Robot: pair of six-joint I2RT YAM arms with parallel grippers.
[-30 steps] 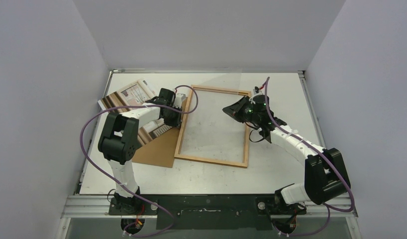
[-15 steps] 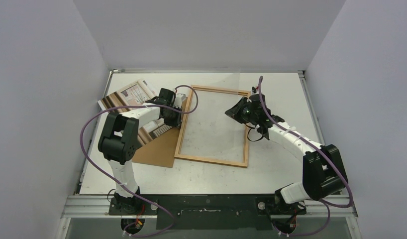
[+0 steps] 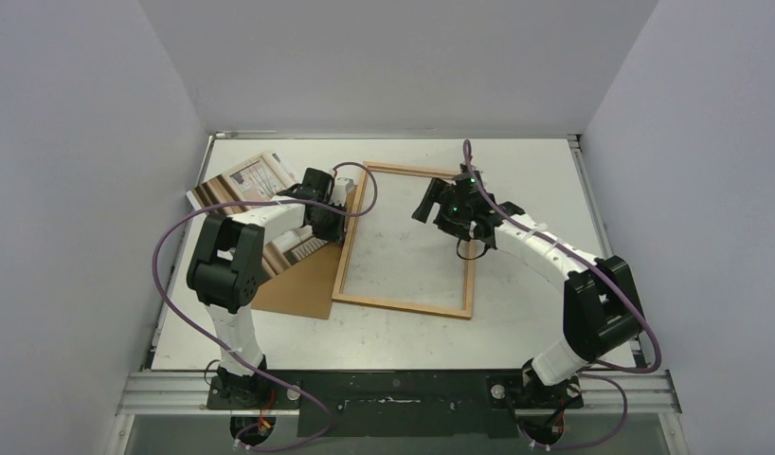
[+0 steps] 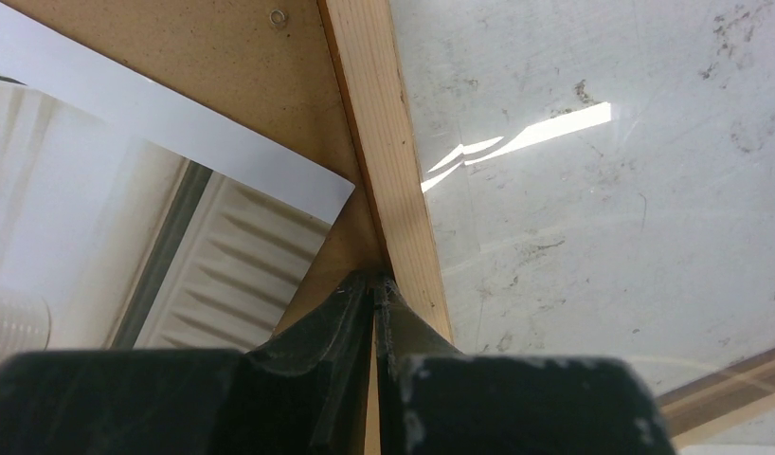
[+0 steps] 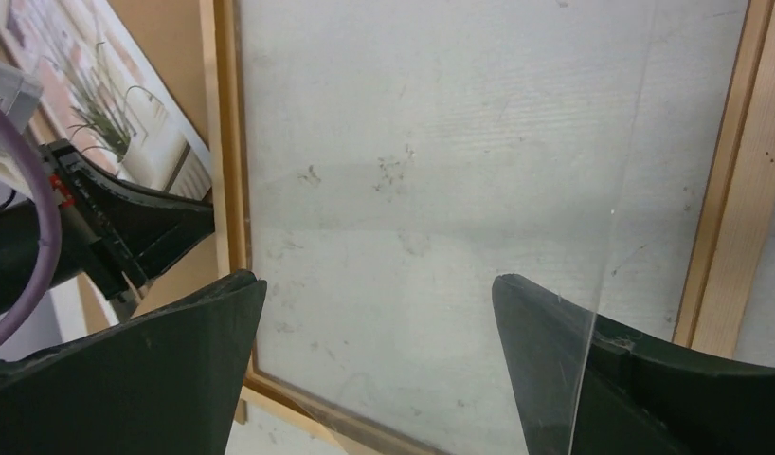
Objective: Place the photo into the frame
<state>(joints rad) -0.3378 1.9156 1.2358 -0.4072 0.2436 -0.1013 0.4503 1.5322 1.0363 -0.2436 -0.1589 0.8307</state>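
near edge of bench (image 3: 412, 332): arm bases only, no task item.

frame (image 3: 403, 305): flat on the bench, mid-field, with a clear pane (image 4: 602, 190) over the opening. one pane edge askew to the right rail in the right wrist view; the pane is raised, not seated. photo not yet inside.

backing sheet (image 3: 303, 284): flat, just left of the frame, touching or tucked under the left rail; cannot tell which.

left jaws: together, tips down at the outer edge of the left rail, at the seam between rail and backing sheet. nothing visibly pinched; cannot rule out a thin edge between the tips.

right jaws: wide apart, hanging over the far part of the frame opening, with the raised pane's edge crossing the right finger.

photo (image 3: 240, 185): on the backing sheet, left of the frame, partly hidden under the left arm (image 3: 270, 216), far corner overhanging the sheet. one white-bordered corner just beside the left rail, near the closed tips.

judged step: readying the frame and pane ahead of fetching the photo.

hazards:
- closed tips wedged at the rail: with any sideways push, expect sliding or skewing of the frame under the right jaws.
- clear pane: hard to see, slippery. on a blind descent of the right jaws, expect tilting, slipping or scratching.
- photo: thin paper lying flat on a smooth sheet. with a shallow pinch, expect a creased or bent corner; with a sweep of the left arm across it, expect dragging off the sheet.
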